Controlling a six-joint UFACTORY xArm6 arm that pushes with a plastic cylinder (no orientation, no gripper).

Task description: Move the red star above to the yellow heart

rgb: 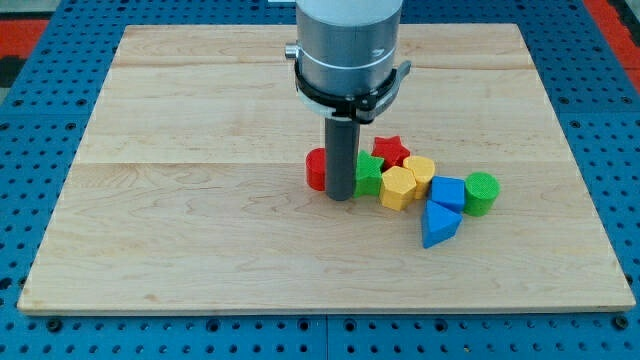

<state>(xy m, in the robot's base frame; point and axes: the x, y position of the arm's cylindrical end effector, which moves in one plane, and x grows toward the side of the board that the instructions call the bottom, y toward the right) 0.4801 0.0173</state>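
The red star (pixel 391 150) lies on the wooden board (pixel 200 200) right of centre, at the top of a tight cluster of blocks. A yellow block that looks like the heart (pixel 421 169) sits just below and to the right of it, touching or nearly touching. A yellow hexagon (pixel 398 188) lies to the lower left of the heart. My tip (pixel 341 197) rests on the board at the cluster's left, between a red cylinder (pixel 317 168) and a green star (pixel 370 176). The rod hides part of both. The tip is left of and below the red star.
A blue block (pixel 448 192) and a blue triangular block (pixel 438 226) lie to the right of and below the yellow hexagon. A green cylinder (pixel 481 193) stands at the cluster's right end. The arm's grey body (pixel 348 45) hangs over the board's top middle.
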